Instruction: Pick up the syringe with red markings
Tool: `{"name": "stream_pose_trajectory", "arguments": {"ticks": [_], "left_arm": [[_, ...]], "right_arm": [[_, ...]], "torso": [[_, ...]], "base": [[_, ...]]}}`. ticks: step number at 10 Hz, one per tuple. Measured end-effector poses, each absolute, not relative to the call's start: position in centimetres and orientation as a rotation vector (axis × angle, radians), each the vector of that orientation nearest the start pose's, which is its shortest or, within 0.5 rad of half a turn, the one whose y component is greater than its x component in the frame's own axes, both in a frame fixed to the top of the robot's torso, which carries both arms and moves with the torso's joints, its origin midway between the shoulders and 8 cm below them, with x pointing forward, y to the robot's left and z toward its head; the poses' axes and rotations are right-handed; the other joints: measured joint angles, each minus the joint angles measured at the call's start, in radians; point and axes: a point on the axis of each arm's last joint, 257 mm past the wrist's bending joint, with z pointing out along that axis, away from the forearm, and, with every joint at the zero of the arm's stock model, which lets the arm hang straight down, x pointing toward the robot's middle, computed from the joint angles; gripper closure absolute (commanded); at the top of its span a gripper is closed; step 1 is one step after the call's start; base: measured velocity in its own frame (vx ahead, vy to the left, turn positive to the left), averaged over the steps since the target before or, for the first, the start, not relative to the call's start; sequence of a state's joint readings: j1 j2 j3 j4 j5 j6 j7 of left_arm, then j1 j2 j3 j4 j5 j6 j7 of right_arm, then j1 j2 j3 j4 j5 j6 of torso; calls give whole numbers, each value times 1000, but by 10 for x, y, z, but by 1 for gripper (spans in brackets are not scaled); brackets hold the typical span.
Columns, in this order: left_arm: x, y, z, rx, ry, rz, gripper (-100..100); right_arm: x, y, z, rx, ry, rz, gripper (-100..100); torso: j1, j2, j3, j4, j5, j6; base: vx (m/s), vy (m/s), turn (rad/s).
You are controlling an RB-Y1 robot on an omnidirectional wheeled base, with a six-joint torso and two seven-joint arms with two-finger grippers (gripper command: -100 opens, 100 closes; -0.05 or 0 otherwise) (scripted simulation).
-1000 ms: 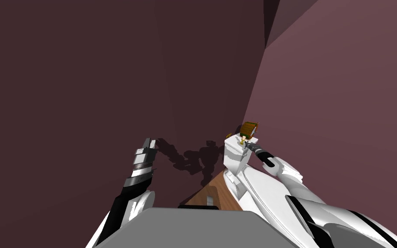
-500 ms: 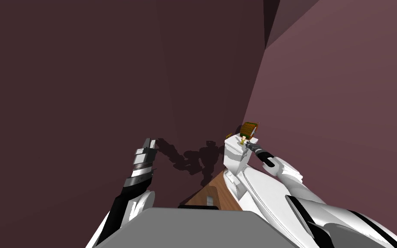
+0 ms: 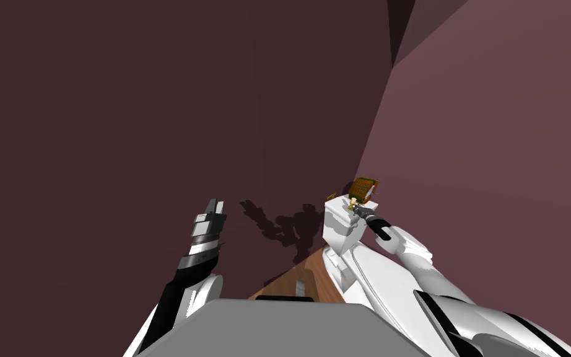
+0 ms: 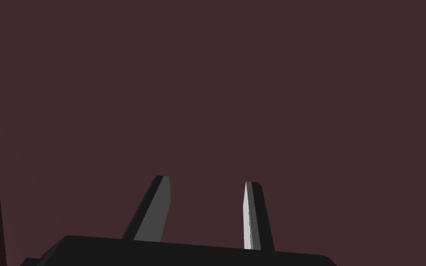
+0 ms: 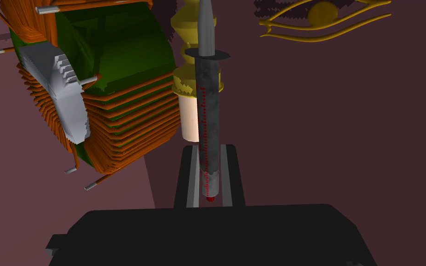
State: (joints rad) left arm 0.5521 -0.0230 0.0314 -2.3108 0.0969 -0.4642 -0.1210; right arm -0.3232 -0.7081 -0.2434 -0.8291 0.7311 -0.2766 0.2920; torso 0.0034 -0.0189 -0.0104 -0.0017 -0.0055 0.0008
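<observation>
Head view. The left arm rises beside the chest, forearm upright, and the left gripper point(image 3: 215, 207) points at the dark maroon wall point(image 3: 123, 124), near no object. The right arm reaches forward and up to the right of a strip of wooden floor point(image 3: 303, 282). The right gripper point(image 3: 359, 211) is at the top of a white unit point(image 3: 339, 228), just beside an orange-and-green coil point(image 3: 363, 187) in the wall corner.

Change from 0.5 s ago: the whole picture has slid slightly, the wall corner and the coil moving right, so the head camera has moved. The robot's shadow point(image 3: 290, 228) now lies elsewhere on the wall. The left arm keeps its place in the picture. The right gripper stays at the top of the unit.

Left wrist view. The fingers point(image 4: 252, 214) stand spread apart with nothing between them. The maroon wall lies ahead.

Right wrist view. The fingers point(image 5: 191, 175) are pressed on the lower barrel of the syringe point(image 5: 209, 111), one on each side. The syringe is grey, with a row of red dots down its barrel and a red tip near the gripper body. It runs straight out past the fingertips, narrow end farthest out. The coil is close on one side. A yellow-and-cream bottle point(image 5: 190, 99) stands just behind the syringe, and a gold eye-shaped ornament point(image 5: 323, 16) lies farther off. Whether the syringe touches the unit cannot be told.
</observation>
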Motion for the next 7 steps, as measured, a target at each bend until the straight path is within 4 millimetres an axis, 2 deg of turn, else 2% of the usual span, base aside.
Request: {"name": "stream_pose_trajectory", "arguments": {"ticks": [2,5,7], "left_arm": [[335,309,15,-724,601,-1188,0],[335,309,15,-724,601,-1188,0],[335,309,15,-724,601,-1188,0]], "right_arm": [[562,-598,-192,221,1648,-214,100],[559,-599,-194,253,1650,-248,100],[554,-599,-194,277,1648,-272,100]], "torso": [[0,0,-1,-1,-1,-3],[-1,-2,-2,-2,-1,-2],[-2,0,-1,-2,-3,-2]], "base": [[-64,-62,134],[-83,-93,229],[-77,-68,52]]}}
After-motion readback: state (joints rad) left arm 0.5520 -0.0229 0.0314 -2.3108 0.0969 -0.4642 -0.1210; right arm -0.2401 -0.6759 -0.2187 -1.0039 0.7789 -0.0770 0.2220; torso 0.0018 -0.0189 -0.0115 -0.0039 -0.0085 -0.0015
